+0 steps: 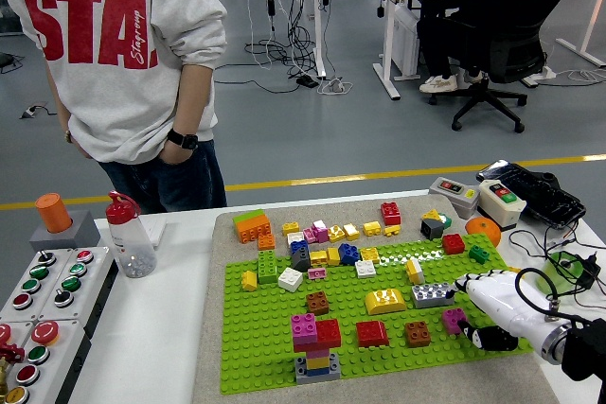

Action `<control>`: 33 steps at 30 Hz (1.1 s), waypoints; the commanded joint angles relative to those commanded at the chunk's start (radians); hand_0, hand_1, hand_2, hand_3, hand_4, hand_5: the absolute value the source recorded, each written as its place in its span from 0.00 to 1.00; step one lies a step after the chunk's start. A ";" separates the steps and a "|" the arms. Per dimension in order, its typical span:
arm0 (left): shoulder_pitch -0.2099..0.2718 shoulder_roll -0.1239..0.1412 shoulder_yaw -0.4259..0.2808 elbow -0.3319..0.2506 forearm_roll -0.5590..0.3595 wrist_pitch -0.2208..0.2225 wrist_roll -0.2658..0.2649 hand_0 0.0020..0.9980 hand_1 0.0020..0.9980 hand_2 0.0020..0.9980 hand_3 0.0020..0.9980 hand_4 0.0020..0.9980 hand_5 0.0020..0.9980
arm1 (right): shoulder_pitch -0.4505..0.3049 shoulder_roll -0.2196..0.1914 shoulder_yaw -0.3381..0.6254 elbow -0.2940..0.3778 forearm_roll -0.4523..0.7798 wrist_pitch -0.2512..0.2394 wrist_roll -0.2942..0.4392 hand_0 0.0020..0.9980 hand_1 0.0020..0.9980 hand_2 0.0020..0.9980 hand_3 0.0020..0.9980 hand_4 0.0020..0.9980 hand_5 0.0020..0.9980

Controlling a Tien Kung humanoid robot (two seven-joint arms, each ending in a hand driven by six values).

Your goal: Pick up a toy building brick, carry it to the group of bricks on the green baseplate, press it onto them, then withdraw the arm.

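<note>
**Right robot hand at the baseplate's right edge, holding nothing**

The right robot hand sits low over the right end of the green baseplate, its white fingers loosely curled and holding no brick, as far as I can see. The left arm is out of view. A magenta brick lies just beside its dark fingertips, on their left, and a grey studded brick lies near, up-left of the hand, its long axis running roughly left to right. The stacked group of bricks stands well apart to the left, near the baseplate's front edge, so any carry must run leftward across the plate. Only the right hand is placed to do it.

A person stands at the far side of the tabletop, hand in pocket; the sweatshirt reads "STA" in red with small script I cannot make out.
</note>
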 joint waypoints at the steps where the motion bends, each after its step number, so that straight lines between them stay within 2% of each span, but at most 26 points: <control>1: 0.000 0.000 0.001 0.000 -0.001 0.000 0.000 0.65 0.69 0.67 0.58 0.28 1.00 | 0.003 0.001 -0.003 -0.004 0.000 0.001 0.000 0.78 0.76 0.86 0.75 0.59 0.22; 11: -0.003 0.001 0.004 0.000 -0.006 -0.001 0.000 0.65 0.69 0.67 0.58 0.28 1.00 | 0.018 0.009 -0.018 -0.036 -0.003 0.010 -0.001 0.78 0.76 0.86 0.75 0.59 0.23; 12: -0.003 0.001 0.004 0.000 -0.006 -0.002 0.000 0.65 0.69 0.68 0.58 0.28 1.00 | 0.019 0.009 -0.018 -0.037 -0.003 0.012 -0.002 0.78 0.76 0.86 0.75 0.63 0.26; 33: -0.006 0.000 0.004 0.000 -0.003 -0.004 0.001 0.65 0.69 0.68 0.58 0.28 1.00 | 0.018 0.001 -0.014 -0.032 0.002 0.035 -0.010 0.78 0.75 0.86 0.75 0.64 0.28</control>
